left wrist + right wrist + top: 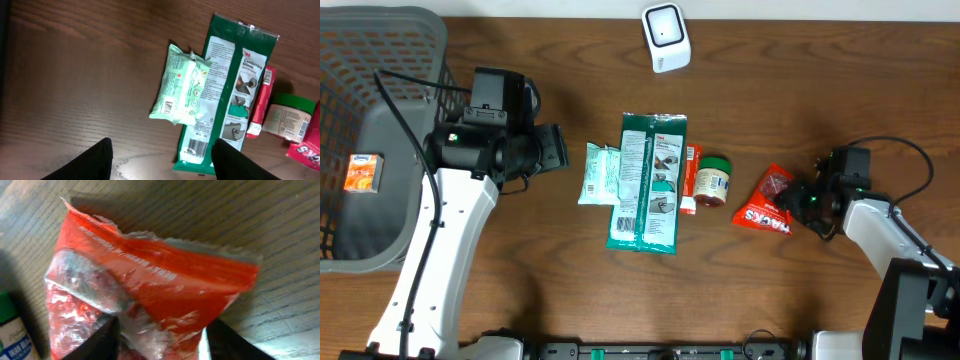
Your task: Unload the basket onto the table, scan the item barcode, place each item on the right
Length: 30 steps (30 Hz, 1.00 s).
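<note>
Wooden tabletop (570,290), red snack bag (766,200) at 3 o'clock straddled by right gripper (160,330), pinch unclear; left gripper (162,150) agape; best clamp bag's edge, then lift barcode toward scanner (666,37) at 12 o'clock

Brown wood-grain table (800,90). On it, left to right: grey basket (420,40), pale green wipes pack (600,173), dark green glove pack (650,185), slim red packet (691,175), green-lidded jar (714,181) (on its side), red snack bag (767,200). White scanner (666,37) at far edge.
</note>
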Motion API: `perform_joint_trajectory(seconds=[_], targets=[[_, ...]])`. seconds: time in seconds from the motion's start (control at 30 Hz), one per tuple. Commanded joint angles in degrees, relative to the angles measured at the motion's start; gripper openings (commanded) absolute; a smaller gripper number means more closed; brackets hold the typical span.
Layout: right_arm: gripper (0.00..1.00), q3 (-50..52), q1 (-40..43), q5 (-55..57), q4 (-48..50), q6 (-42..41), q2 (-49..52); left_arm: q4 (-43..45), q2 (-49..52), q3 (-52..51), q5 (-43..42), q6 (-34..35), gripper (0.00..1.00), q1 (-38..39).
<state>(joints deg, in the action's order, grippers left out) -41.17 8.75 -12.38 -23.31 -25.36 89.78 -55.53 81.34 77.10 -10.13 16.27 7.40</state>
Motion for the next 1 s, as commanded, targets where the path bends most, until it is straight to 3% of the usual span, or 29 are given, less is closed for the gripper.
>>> perform_joint_trajectory(seconds=[0.0, 0.1, 0.3, 0.5, 0.73, 0.97], targets=[[0.27, 0.63, 0.15, 4.61, -0.63, -0.13, 2.21, -0.17, 0.0, -0.39, 0.55, 0.09, 0.64, 0.07], [0.02, -0.31, 1.92, 4.59, -1.46, 1.64, 0.76, -0.35, 0.0, -0.39, 0.55, 0.07, 0.64, 0.07], [0.01, -4.55, 5.01, 5.95, -5.4, 7.69, -6.36, -0.68, 0.0, -0.39, 0.55, 0.07, 0.65, 0.07], [0.01, -14.32, 3.78, 25.9, -16.52, 7.61, -9.55, -0.37, 0.0, -0.39, 0.55, 0.09, 0.64, 0.07], [0.01, -18.34, -3.1, 47.82, -21.16, 6.75, -6.82, -0.35, 0.0, -0.39, 0.55, 0.09, 0.65, 0.07], [0.01, -18.36, -8.61, 65.64, -22.23, 19.71, 2.34, 1.2, 0.0, -0.39, 0.52, 0.11, 0.65, 0.07]])
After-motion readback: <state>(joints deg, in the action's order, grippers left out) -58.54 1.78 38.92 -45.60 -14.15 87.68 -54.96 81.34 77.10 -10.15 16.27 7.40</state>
